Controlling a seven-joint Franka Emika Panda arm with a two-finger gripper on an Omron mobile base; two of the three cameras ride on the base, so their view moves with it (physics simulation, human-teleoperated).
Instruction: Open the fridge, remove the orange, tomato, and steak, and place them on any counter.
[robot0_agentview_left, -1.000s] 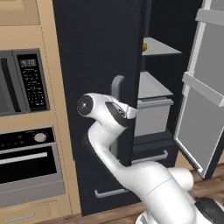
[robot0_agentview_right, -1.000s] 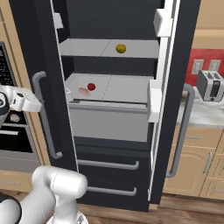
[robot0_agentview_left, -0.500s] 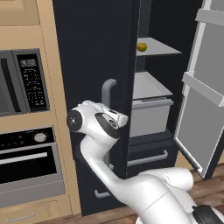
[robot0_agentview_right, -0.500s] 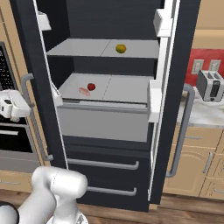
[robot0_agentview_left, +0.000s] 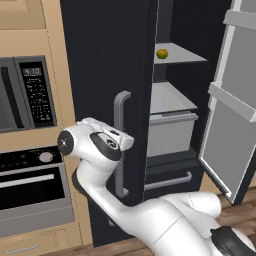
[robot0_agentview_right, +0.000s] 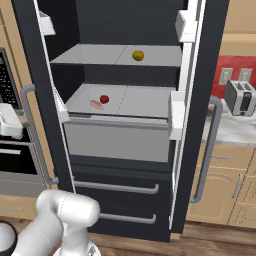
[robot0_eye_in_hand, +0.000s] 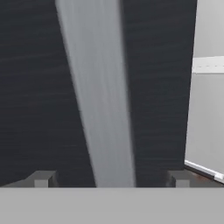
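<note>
The dark fridge stands with both doors swung out. On the upper shelf sits the orange, also seen as the orange. One shelf lower, the tomato rests beside the pinkish steak. My gripper is open at the left door's grey bar handle. The bar runs between the fingertips with a gap on each side. From the left base, the gripper sits level with the handle. The marbled counter lies to the fridge's right.
A grey toaster stands on the counter against a red backsplash. A microwave and a wall oven fill the wooden column left of the fridge. The open right door juts out on the right. Fridge drawers sit below the shelves.
The left fridge door has swung further outward with my hand. My fingers have spread apart and no longer clamp the handle.
</note>
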